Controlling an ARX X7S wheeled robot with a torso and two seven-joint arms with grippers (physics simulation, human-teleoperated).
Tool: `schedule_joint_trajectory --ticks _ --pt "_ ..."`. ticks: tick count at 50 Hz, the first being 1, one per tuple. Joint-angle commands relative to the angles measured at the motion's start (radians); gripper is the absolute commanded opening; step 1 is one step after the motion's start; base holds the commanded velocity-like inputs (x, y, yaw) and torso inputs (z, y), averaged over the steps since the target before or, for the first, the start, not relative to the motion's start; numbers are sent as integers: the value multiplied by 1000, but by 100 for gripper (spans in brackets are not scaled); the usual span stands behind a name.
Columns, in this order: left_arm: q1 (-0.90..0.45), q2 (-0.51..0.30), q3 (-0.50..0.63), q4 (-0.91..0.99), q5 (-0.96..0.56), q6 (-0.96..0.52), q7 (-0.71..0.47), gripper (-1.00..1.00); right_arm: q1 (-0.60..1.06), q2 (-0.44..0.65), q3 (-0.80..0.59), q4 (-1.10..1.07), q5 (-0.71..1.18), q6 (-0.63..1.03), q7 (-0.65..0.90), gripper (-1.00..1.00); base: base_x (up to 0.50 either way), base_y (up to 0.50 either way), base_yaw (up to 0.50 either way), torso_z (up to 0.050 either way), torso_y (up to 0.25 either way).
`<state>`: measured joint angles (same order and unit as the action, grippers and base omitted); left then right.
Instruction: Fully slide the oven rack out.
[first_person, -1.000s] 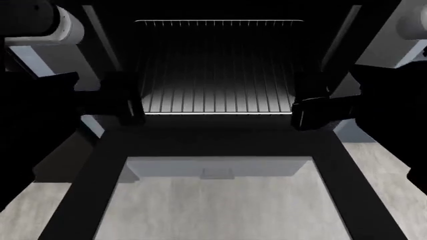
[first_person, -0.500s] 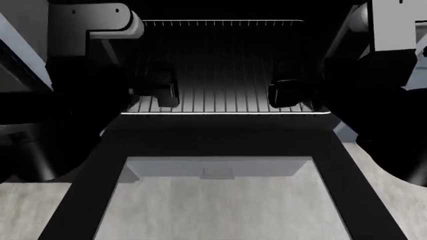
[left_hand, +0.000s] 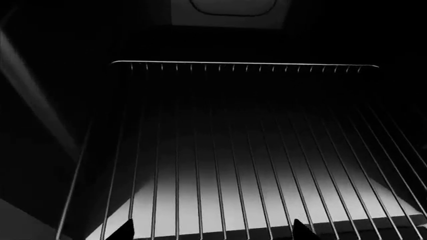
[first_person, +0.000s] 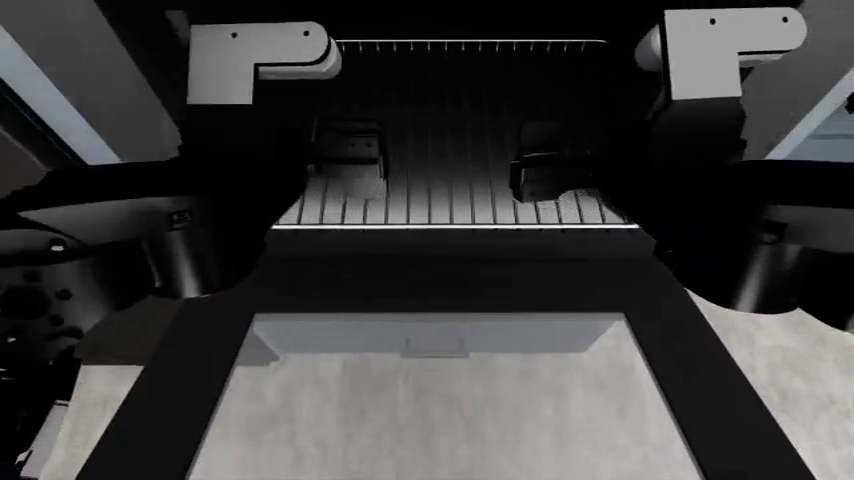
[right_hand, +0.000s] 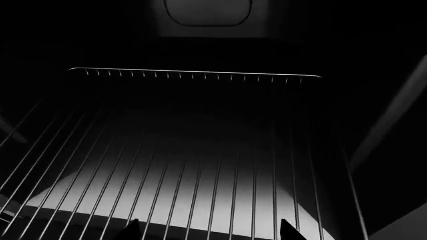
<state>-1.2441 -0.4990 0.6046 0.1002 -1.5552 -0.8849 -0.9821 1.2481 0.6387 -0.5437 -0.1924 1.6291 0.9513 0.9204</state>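
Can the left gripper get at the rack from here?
Probably yes. The left gripper hangs over the rack inside the open oven, jaws apart, with nothing between them and the wires.

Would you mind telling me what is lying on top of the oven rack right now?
Nothing rests on the oven rack; its wires look bare. The left pincer and right pincer hover above it, hiding patches of the grid in the head view.
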Motion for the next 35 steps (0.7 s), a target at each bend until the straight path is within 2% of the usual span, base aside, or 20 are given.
schedule_joint_trajectory --ticks 1,19,35 --pt "-9 25 34 -56 46 -6 19 100 23 -30 -30 71 -56 6 -49 100 0 0 0 0 0" --pt "-10 30 62 -101 82 -8 37 100 16 -52 -75 139 -99 15 -87 100 0 0 0 0 0" --pt "33 4 72 -86 92 -2 29 100 -38 -60 -119 176 -140 9 -126 100 0 0 0 0 0"
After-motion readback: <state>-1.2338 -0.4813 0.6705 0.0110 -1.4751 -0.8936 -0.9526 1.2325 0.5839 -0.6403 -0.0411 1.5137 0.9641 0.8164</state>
